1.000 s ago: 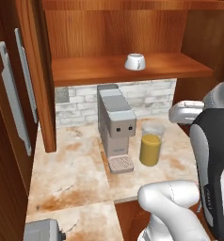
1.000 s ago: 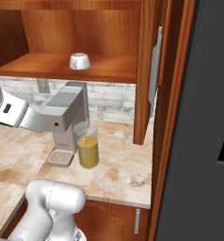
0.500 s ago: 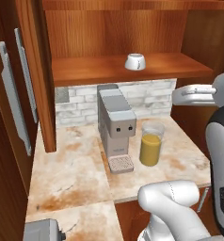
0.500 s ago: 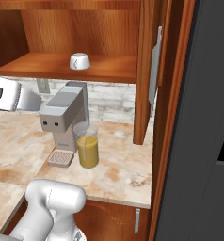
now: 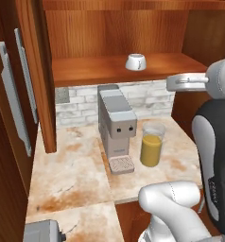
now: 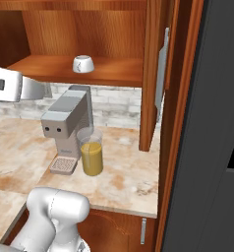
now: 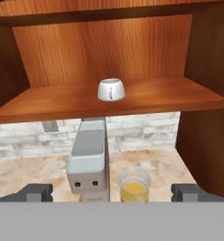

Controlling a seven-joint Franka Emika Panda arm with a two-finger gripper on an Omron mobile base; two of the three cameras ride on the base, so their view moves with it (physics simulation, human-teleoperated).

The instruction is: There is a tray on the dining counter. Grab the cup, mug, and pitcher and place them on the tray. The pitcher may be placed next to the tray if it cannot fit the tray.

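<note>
The white mug [image 5: 135, 62] [image 6: 82, 63] [image 7: 111, 89] stands on the wooden shelf [image 5: 86, 71] inside an open cabinet. Below it, on the marble-look counter [image 5: 72, 170], the pitcher [image 5: 151, 144] [image 6: 91, 152] [image 7: 134, 186], a clear glass with orange liquid, sits right beside a grey coffee machine. My gripper [image 5: 175, 82] [image 6: 36, 90] [image 7: 111, 192] hovers at about shelf height, well in front of the mug and pointed at it. It is open wide with nothing between its fingers. The cup, the tray and the dining counter are out of view.
The grey coffee machine [image 5: 116, 123] [image 6: 67, 123] [image 7: 90, 160] stands left of the pitcher against a white brick backsplash. Open cabinet doors [image 5: 20, 94] [image 6: 160, 74] flank the recess, and a wooden side wall [image 7: 208, 94] closes it on the right.
The hand has risen from just above the counter's level to shelf height. The mug, the pitcher and the coffee machine have not moved.
</note>
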